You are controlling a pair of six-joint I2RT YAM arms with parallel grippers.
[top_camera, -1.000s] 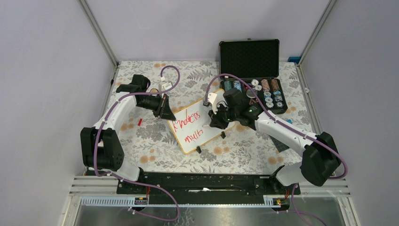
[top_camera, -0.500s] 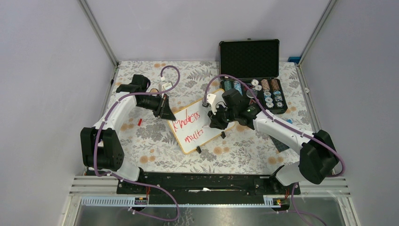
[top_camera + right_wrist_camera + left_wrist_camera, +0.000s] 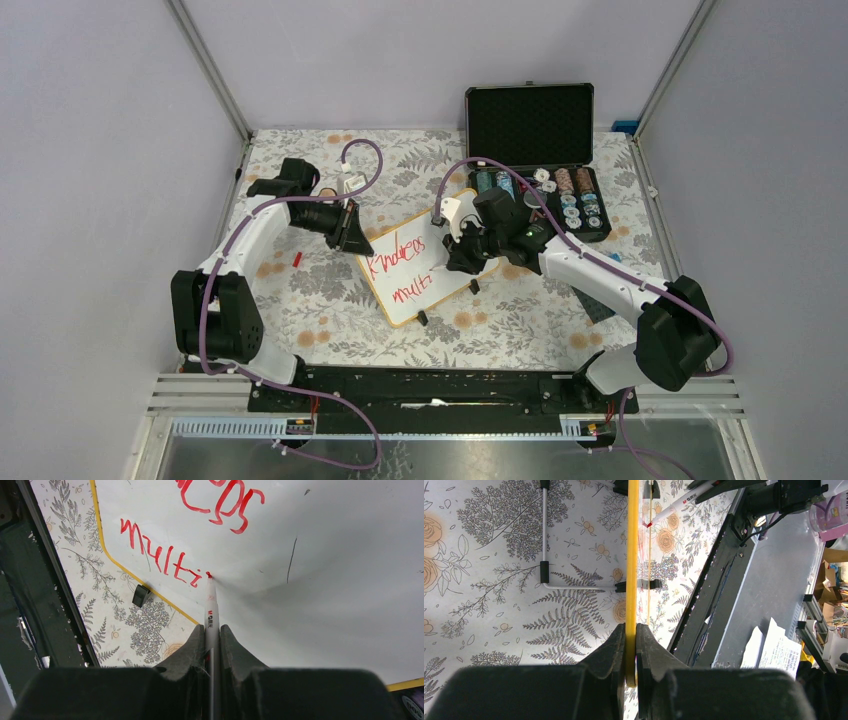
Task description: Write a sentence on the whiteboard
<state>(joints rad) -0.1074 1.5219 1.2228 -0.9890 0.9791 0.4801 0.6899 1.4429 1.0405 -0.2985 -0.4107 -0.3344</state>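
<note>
- Left tool is clamped on the rim of the whiteboard, steadying it.
- Right tool pinches the marker; ahead of it, the tip seemingly touches just past "multi" in the sentence.
- Use light pressure and small strokes.

An open black case stands on the floral-patterned table just beyond the right fingers, its lid upright and its tray packed with rows of round chips. A small red piece lies on the table near the left fingers, on their left side.
</note>
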